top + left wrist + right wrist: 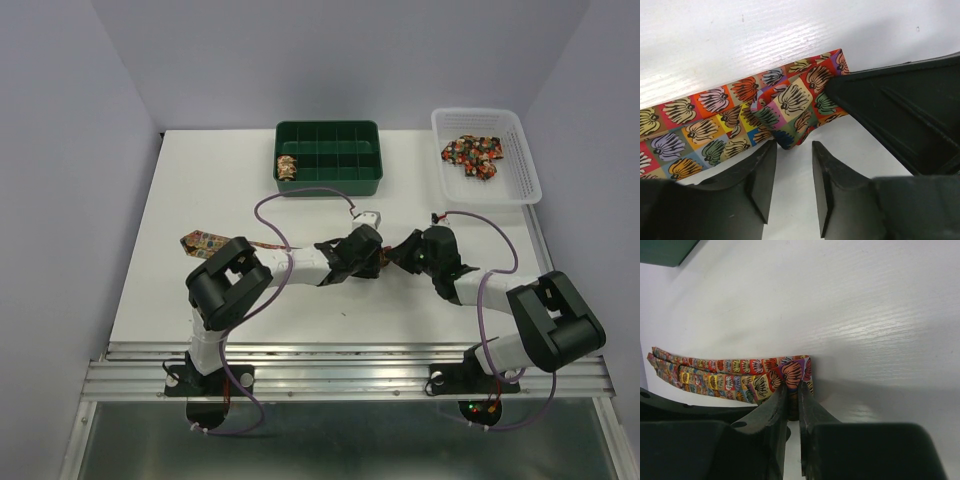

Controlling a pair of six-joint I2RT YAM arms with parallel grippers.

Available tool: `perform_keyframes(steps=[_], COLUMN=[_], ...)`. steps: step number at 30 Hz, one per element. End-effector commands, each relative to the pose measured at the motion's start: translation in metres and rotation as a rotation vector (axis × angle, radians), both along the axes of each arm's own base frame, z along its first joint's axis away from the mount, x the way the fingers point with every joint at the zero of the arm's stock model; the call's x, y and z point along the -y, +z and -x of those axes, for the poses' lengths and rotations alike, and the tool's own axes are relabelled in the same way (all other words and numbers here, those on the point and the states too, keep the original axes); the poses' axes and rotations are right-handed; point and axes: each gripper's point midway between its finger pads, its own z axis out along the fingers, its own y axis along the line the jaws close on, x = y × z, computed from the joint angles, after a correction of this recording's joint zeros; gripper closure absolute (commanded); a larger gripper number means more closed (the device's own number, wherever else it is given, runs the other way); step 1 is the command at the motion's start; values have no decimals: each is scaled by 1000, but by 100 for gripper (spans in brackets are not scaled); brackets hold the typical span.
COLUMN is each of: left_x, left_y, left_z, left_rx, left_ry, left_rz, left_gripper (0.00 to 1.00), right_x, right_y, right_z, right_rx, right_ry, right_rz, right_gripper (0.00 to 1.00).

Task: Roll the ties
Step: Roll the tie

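A patchwork-print necktie (205,241) is laid flat on the white worktop (200,180). Its wide tip is seen at about 9 o'clock of the top view, and its strip runs toward the centre, partly hidden beneath the left arm (290,268). At the centre the two end effectors are brought tip to tip. In the right wrist view the right end effector (792,390) is seen clenched on the folded-over end of the necktie (730,372), while the rest of the strip trails away toward 9 o'clock. In the left wrist view the left end effector (793,147) is seen released, parted with only bare worktop in the gap, and the loose fold of the necktie (740,115) is found just beyond its tips at 12 o'clock. A small rolled necktie (287,167) is held in a left-hand compartment of the green divided tray (340,186) at 12 o'clock, and further neckties (472,155) are heaped in the white basket (525,170) at about 1 o'clock.
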Motion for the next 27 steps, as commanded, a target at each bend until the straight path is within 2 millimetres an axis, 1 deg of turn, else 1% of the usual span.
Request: perform_keyframes(steps=[1,2,3,7,8,12,17,20,22,23,25,26,27], left_x=[2,2,1,4,4,-7,-18,-13,-7,-4,-1,-1,-1], left_y=[13,15,14,14,12,7,11,12,15,12,10,9,8], left_z=[4,4,4,3,2,-5,-18,-20,-18,-16,-15,-15,-16], left_rx=[11,18,20,30,30,50,119,143,149,149,146,145,149], left_ry=[4,7,6,4,10,58,105,70,43,29,17,15,20], left_rz=[13,12,9,3,-6,-69,-151,-171,-166,-173,-178,-182,-184], left_gripper=[47,41,40,41,41,45,46,46,46,46,48,52,52], right_x=[-2,-1,-1,-1,-1,-1,-4,-4,-4,-5,-6,-6,-7], right_y=[13,12,12,11,11,13,13,11,10,10,9,8,8], right_z=[-9,-8,-8,-7,-7,-7,-6,-6,-6,-6,-6,-6,-6], right_rx=[53,53,50,46,45,49,46,42,39,39,37,34,35], right_ry=[-24,-24,-26,-25,-23,-23,-8,-2,-1,-1,2,7,10], right_rz=[-32,-29,-27,-30,-31,-31,-34,-33,-32,-32,-35,-35,-36], right_gripper=[99,99,99,99,99,99,99,99,99,99,99,99,99])
